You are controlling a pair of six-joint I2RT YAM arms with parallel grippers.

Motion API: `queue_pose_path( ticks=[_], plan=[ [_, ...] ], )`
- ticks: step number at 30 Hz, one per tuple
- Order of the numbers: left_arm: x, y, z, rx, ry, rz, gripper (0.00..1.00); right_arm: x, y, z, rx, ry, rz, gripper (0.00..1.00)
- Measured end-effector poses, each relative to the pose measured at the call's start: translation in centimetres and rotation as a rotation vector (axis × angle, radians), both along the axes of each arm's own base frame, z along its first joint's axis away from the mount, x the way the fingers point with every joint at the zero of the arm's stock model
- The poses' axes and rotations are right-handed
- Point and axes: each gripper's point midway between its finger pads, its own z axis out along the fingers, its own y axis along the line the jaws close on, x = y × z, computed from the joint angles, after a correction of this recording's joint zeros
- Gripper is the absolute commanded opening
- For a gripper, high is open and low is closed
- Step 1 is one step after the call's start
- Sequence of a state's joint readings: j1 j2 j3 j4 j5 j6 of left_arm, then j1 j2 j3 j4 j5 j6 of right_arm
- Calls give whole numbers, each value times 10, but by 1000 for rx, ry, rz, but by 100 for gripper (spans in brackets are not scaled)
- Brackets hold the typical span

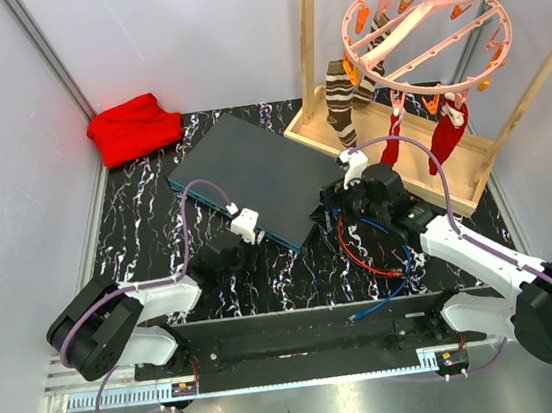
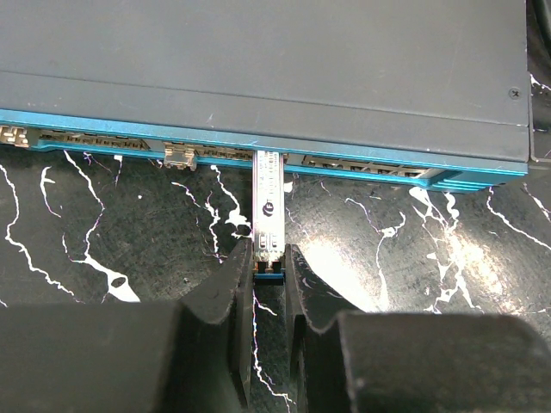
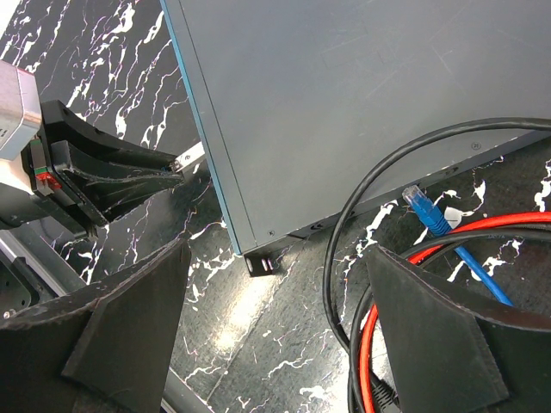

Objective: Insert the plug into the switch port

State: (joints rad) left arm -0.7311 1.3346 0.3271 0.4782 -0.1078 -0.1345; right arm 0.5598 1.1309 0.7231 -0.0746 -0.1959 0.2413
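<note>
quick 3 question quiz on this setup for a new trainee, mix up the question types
1. True or false: the left gripper is shut on the plug.
2. Where is the plug's far end? A. at the blue front edge of the switch B. on the red cloth C. on the wooden rack
3. Fill in: the jaws of the right gripper stand ____.
Key: 1 true; 2 A; 3 open.
</note>
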Motion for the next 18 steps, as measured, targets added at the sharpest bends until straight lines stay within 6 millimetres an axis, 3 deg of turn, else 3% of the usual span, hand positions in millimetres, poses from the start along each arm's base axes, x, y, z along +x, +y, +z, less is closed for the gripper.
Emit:
queue_pose_path(
  ticks=[18],
  plan=[
    [-1,-3,1,18,5,-10,0,0,0,0,2,0,-1,93]
  ],
)
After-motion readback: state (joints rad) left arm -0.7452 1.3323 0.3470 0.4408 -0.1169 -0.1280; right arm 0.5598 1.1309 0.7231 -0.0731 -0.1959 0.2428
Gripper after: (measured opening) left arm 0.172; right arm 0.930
